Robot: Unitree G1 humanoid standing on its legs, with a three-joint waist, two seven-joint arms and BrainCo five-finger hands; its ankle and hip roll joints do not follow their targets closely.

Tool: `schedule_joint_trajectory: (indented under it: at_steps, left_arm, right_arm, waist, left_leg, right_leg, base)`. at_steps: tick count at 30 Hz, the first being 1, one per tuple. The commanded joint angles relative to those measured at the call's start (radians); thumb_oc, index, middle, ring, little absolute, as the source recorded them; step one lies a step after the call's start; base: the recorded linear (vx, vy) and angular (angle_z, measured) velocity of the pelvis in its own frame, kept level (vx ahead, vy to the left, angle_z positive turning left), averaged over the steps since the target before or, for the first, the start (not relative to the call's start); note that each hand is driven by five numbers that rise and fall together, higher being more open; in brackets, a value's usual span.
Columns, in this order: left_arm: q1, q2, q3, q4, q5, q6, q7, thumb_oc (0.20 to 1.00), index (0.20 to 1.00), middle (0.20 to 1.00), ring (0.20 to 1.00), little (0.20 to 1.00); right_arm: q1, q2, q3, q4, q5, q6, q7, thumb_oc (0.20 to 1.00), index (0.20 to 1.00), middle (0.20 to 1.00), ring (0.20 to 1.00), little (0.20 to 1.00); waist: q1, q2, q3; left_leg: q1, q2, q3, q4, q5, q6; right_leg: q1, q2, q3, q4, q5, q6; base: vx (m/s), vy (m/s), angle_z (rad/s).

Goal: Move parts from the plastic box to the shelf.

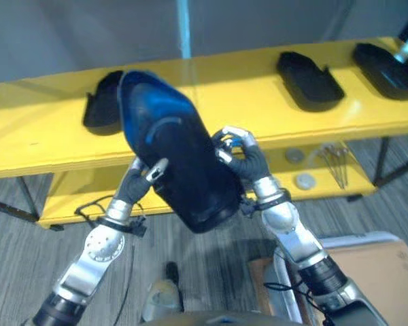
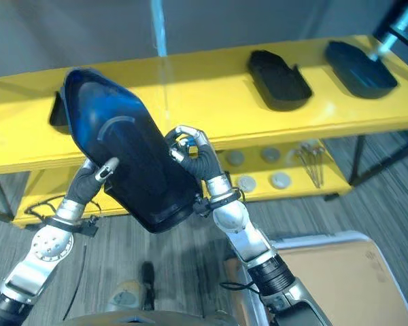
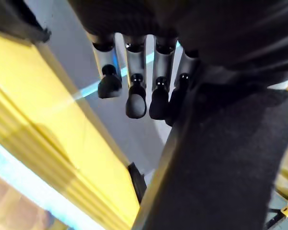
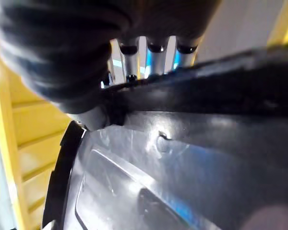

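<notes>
Left fingers (image 3: 135, 91): curled behind the rim of the part (image 1: 180, 159); thumb over the inner face in the eye views; closed, gripping the part.
Right fingers (image 2: 190, 139): curled over the opposite rim, grasping the part; knuckles just below the shelf edge.
Left hand (image 1: 141, 178): under the part's left side, in front of the shelf's lower level.
Part: large dark shell, hollow side facing the head camera, tilted with its upper end over the top board, lower end hanging well below it; held between both hands, not yet resting on the shelf (image 1: 47, 129).
Right hand (image 1: 243, 157): on the right rim, close to the board's front edge.
Risk, slip: likely weakest on the left, where curled fingers and a thumb grip a smooth rim; a tilt toward that side could let the shell slide out.
Risk, collision: upper end overlaps the stored part (image 1: 100, 105) at far left; pushing straight in could knock it back or ride up on it.
Risk, edge: lower half may catch the board's front edge if not raised first.
Open room: bare yellow board between the far-left part and the 2 parts (image 1: 309, 80) at right; widest gap just right of the shell.
Below: lower board (image 1: 330, 178) with small discs and thin rods, well apart from the hands.
</notes>
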Motion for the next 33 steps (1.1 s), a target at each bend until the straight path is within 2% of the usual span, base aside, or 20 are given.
schedule_joint_trajectory:
  at_steps: [1, 3, 5, 6, 8, 9, 10, 11, 13, 14, 16, 19, 22, 23, 24, 26, 28, 30, 31, 33]
  left_arm:
    - [-0.078, 0.028, 0.157, 0.019, -0.052, -0.078, 0.054, 0.2, 0.2, 0.2, 0.2, 0.2]
    - [-0.061, 0.04, 0.174, 0.008, -0.051, -0.076, 0.06, 0.2, 0.2, 0.2, 0.2, 0.2]
    - [-0.066, 0.056, 0.191, -0.006, -0.04, -0.075, 0.063, 0.2, 0.2, 0.2, 0.2, 0.2]
    - [-0.066, 0.056, 0.191, -0.006, -0.04, -0.075, 0.063, 0.2, 0.2, 0.2, 0.2, 0.2]
    - [-0.098, 0.067, 0.187, 0.004, -0.057, -0.082, 0.067, 0.2, 0.2, 0.2, 0.2, 0.2]
    - [-0.108, 0.068, 0.182, 0.011, -0.059, -0.084, 0.07, 0.2, 0.2, 0.2, 0.2, 0.2]
    - [-0.132, 0.08, 0.165, 0.024, -0.07, -0.087, 0.063, 0.2, 0.2, 0.2, 0.2, 0.2]
    - [-0.161, 0.084, 0.147, 0.038, -0.081, -0.086, 0.053, 0.2, 0.2, 0.2, 0.2, 0.2]
    - [-0.213, 0.082, 0.108, 0.063, -0.098, -0.087, 0.032, 0.2, 0.2, 0.2, 0.2, 0.2]
    - [-0.225, 0.074, 0.097, 0.072, -0.111, -0.089, 0.022, 0.2, 0.2, 0.2, 0.2, 0.2]
    - [-0.24, 0.055, 0.077, 0.083, -0.139, -0.093, 0.003, 0.2, 0.2, 0.2, 0.2, 0.2]
    - [-0.222, 0.054, 0.087, 0.074, -0.144, -0.092, -0.012, 0.2, 0.2, 0.2, 0.2, 0.2]
    - [-0.192, 0.057, 0.119, 0.043, -0.154, -0.093, -0.011, 0.2, 0.2, 0.2, 0.2, 0.2]
    - [-0.147, 0.041, 0.153, 0.029, -0.18, -0.09, -0.014, 0.2, 0.2, 0.2, 0.2, 0.2]
    - [-0.147, 0.041, 0.153, 0.029, -0.18, -0.09, -0.014, 0.2, 0.2, 0.2, 0.2, 0.2]
    - [-0.127, 0.038, 0.161, 0.027, -0.178, -0.087, -0.018, 0.2, 0.2, 0.2, 0.2, 0.2]
    - [-0.123, 0.039, 0.169, 0.034, -0.178, -0.083, -0.009, 0.2, 0.2, 0.2, 0.2, 0.2]
    - [-0.117, 0.033, 0.174, 0.042, -0.176, -0.083, 0.007, 0.2, 0.2, 0.2, 0.2, 0.2]
    - [-0.117, 0.033, 0.174, 0.042, -0.176, -0.083, 0.007, 0.2, 0.2, 0.2, 0.2, 0.2]
    - [-0.123, 0.03, 0.18, 0.047, -0.171, -0.083, 0.032, 0.2, 0.2, 0.2, 0.2, 0.2]
  right_arm:
    - [0.078, -0.037, -0.123, -0.063, 0.085, -0.053, -0.008, 0.2, 0.2, 0.2, 0.2, 0.2]
    - [0.088, -0.026, -0.125, -0.077, 0.094, -0.051, 0.003, 0.2, 0.2, 0.2, 0.2, 0.2]
    - [0.069, -0.01, -0.109, -0.08, 0.08, -0.044, 0.008, 0.2, 0.2, 0.2, 0.2, 0.2]
    - [0.069, -0.01, -0.109, -0.08, 0.08, -0.044, 0.008, 0.2, 0.2, 0.2, 0.2, 0.2]
    - [0.042, 0.01, -0.095, -0.088, 0.065, -0.034, 0.011, 0.2, 0.2, 0.2, 0.2, 0.2]
    - [0.042, 0.012, -0.097, -0.091, 0.067, -0.039, 0.013, 0.369, 0.369, 0.369, 0.369, 0.369]
    - [0.05, 0.009, -0.097, -0.107, 0.078, -0.042, 0.029, 0.862, 0.862, 0.862, 0.862, 0.862]
    - [0.056, 0.004, -0.1, -0.122, 0.086, -0.041, 0.04, 1.0, 1.0, 1.0, 1.0, 1.0]
    - [0.073, -0.008, -0.128, -0.142, 0.103, -0.044, 0.058, 1.0, 1.0, 1.0, 1.0, 1.0]
    - [0.086, -0.013, -0.142, -0.148, 0.107, -0.051, 0.06, 1.0, 1.0, 1.0, 1.0, 1.0]
    - [0.101, -0.021, -0.158, -0.145, 0.116, -0.049, 0.066, 1.0, 1.0, 1.0, 1.0, 1.0]
    - [0.131, -0.029, -0.171, -0.142, 0.146, -0.053, 0.084, 1.0, 1.0, 1.0, 1.0, 1.0]
    - [0.132, -0.04, -0.166, -0.136, 0.181, -0.057, 0.099, 1.0, 1.0, 1.0, 1.0, 1.0]
    - [0.136, -0.06, -0.168, -0.127, 0.208, -0.045, 0.121, 1.0, 1.0, 1.0, 1.0, 1.0]
    - [0.136, -0.06, -0.168, -0.127, 0.208, -0.045, 0.121, 1.0, 1.0, 1.0, 1.0, 1.0]
    - [0.132, -0.069, -0.179, -0.118, 0.207, -0.036, 0.118, 1.0, 1.0, 1.0, 1.0, 1.0]
    - [0.138, -0.067, -0.197, -0.122, 0.2, -0.03, 0.103, 1.0, 1.0, 1.0, 1.0, 1.0]
    - [0.153, -0.061, -0.206, -0.121, 0.189, -0.028, 0.086, 1.0, 1.0, 1.0, 1.0, 1.0]
    - [0.153, -0.061, -0.206, -0.121, 0.189, -0.028, 0.086, 1.0, 1.0, 1.0, 1.0, 1.0]
    - [0.15, -0.055, -0.2, -0.112, 0.17, -0.029, 0.065, 1.0, 1.0, 1.0, 1.0, 1.0]
  waist:
    - [-0.065, -0.002, -0.084]
    - [-0.067, 0.0, -0.09]
    - [-0.066, -0.008, -0.099]
    - [-0.066, -0.008, -0.099]
    - [-0.076, -0.016, -0.091]
    - [-0.083, -0.021, -0.086]
    - [-0.097, -0.022, -0.08]
    - [-0.103, -0.021, -0.074]
    - [-0.102, -0.01, -0.058]
    - [-0.107, -0.004, -0.052]
    - [-0.12, 0.003, -0.043]
    - [-0.144, 0.015, -0.043]
    - [-0.154, 0.021, -0.031]
    - [-0.139, 0.017, -0.008]
    - [-0.139, 0.017, -0.008]
    - [-0.143, 0.013, -0.003]
    - [-0.143, 0.009, -0.009]
    - [-0.143, 0.007, -0.031]
    - [-0.142, 0.007, -0.031]
    - [-0.128, 0.013, -0.045]
  left_leg:
    - [0.0, 0.077, -0.004, 0.008, -0.09, -0.092]
    - [0.001, 0.05, -0.014, -0.005, -0.093, -0.09]
    - [0.0, -0.017, -0.014, -0.007, -0.112, -0.07]
    - [0.0, -0.017, -0.014, -0.007, -0.112, -0.07]
    - [0.012, -0.06, 0.008, -0.026, -0.129, -0.047]
    - [0.014, -0.061, 0.018, -0.032, -0.13, -0.042]
    - [0.016, -0.065, 0.018, -0.04, -0.128, -0.032]
    - [0.018, -0.064, 0.012, -0.044, -0.127, -0.024]
    - [0.008, -0.067, 0.004, -0.043, -0.124, -0.012]
    - [0.003, -0.074, -0.009, -0.044, -0.122, -0.009]
    - [0.012, -0.083, -0.014, -0.052, -0.13, -0.008]
    - [0.022, -0.093, -0.024, -0.04, -0.148, -0.008]
    - [-0.045, -0.097, -0.049, 0.089, -0.186, -0.026]
    - [-0.13, -0.087, -0.104, 0.255, -0.222, -0.074]
    - [-0.13, -0.087, -0.104, 0.255, -0.222, -0.074]
    - [-0.157, -0.042, -0.118, 0.328, -0.243, -0.087]
    - [-0.172, 0.041, -0.129, 0.333, -0.223, -0.096]
    - [-0.142, 0.109, -0.134, 0.257, -0.18, -0.114]
    - [-0.14, 0.109, -0.133, 0.255, -0.179, -0.114]
    - [-0.117, 0.151, -0.179, 0.178, -0.129, -0.15]
  right_leg:
    - [-0.109, 0.055, 0.015, -0.03, -0.003, 0.105]
    - [-0.092, 0.037, 0.011, -0.061, 0.014, 0.116]
    - [-0.066, -0.032, 0.027, -0.103, 0.051, 0.147]
    - [-0.066, -0.032, 0.027, -0.103, 0.051, 0.147]
    - [-0.107, -0.099, 0.079, -0.074, 0.094, 0.17]
    - [-0.127, -0.094, 0.118, -0.058, 0.114, 0.176]
    - [-0.147, -0.055, 0.197, -0.028, 0.107, 0.171]
    - [-0.168, 0.008, 0.292, -0.014, 0.068, 0.166]
    - [-0.194, 0.133, 0.423, 0.016, 0.007, 0.151]
    - [-0.201, 0.179, 0.451, 0.02, 0.001, 0.143]
    - [-0.193, 0.204, 0.443, 0.011, 0.01, 0.14]
    - [-0.158, 0.211, 0.428, -0.047, 0.009, 0.131]
    - [-0.136, 0.202, 0.425, -0.091, 0.016, 0.128]
    - [-0.094, 0.166, 0.41, -0.141, 0.022, 0.109]
    - [-0.094, 0.166, 0.41, -0.141, 0.022, 0.109]
    - [-0.073, 0.146, 0.4, -0.149, 0.018, 0.105]
    - [-0.075, 0.122, 0.39, -0.131, 0.002, 0.11]
    - [-0.084, 0.113, 0.378, -0.125, -0.013, 0.117]
    - [-0.084, 0.112, 0.378, -0.125, -0.013, 0.117]
    - [-0.087, 0.104, 0.376, -0.137, -0.016, 0.131]
  base:
    - [0.13, 0.209, 0.47]
    - [0.12, 0.223, 0.23]
    - [0.16, 0.363, 0.1]
    - [0.15, 0.382, 0.04]
    - [0.11, 0.361, -0.08]
    - [0.07, 0.249, -0.47]
    - [0.04, 0.153, -0.57]
    - [0.04, 0.151, -0.35]
    - [0.02, 0.141, 0.33]
    - [-0.01, 0.082, 0.34]
    - [0.0, 0.019, 0.03]
    - [0.01, -0.044, 0.48]
    - [-0.05, -0.01, 0.32]
    - [-0.06, 0.037, 0.34]
    - [-0.04, 0.082, 0.21]
    - [0.04, 0.104, 0.24]
    - [0.05, 0.169, 0.4]
    - [0.05, 0.155, 0.14]
    - [0.06, 0.156, 0.1]
    - [0.07, 0.254, 0.09]
